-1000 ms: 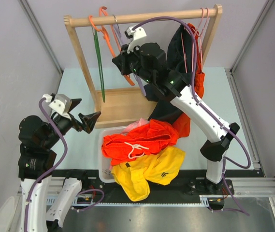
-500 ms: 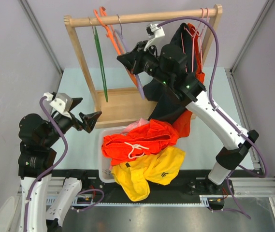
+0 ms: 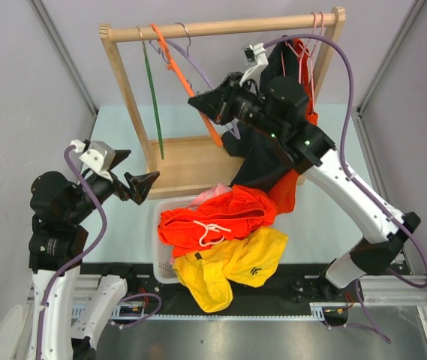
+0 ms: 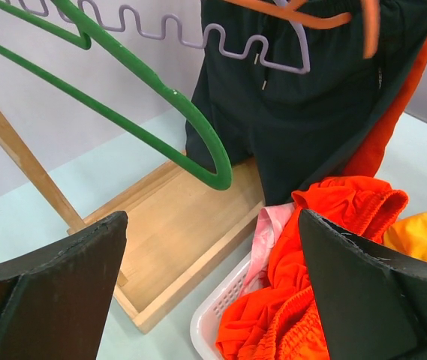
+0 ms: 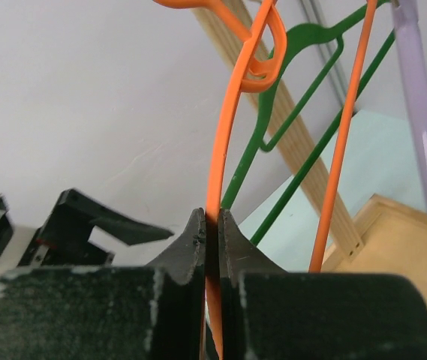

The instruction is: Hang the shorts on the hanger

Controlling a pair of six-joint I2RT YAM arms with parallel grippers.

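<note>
The orange shorts (image 3: 213,217), with a white drawstring, lie heaped on a white basket (image 3: 162,262); they also show in the left wrist view (image 4: 326,225). The thin orange hanger (image 3: 175,64) slants down from the rack's rod, its upper end at the rod. My right gripper (image 3: 198,103) is shut on one of its arms, and in the right wrist view the jaws (image 5: 213,219) pinch the orange bar (image 5: 228,135). My left gripper (image 3: 134,184) is open and empty left of the basket, with its fingers (image 4: 48,285) wide apart.
The wooden rack (image 3: 221,28) has a tray base (image 3: 183,161). On it hang a green hanger (image 3: 153,97), a lilac wavy hanger (image 3: 198,71), a black garment (image 3: 266,150) and a red-orange garment (image 3: 284,191). Yellow shorts (image 3: 236,262) lie at the basket's front.
My right arm has moved right and up, still holding the orange hanger, whose lower end has swung right. The left arm has barely moved.
</note>
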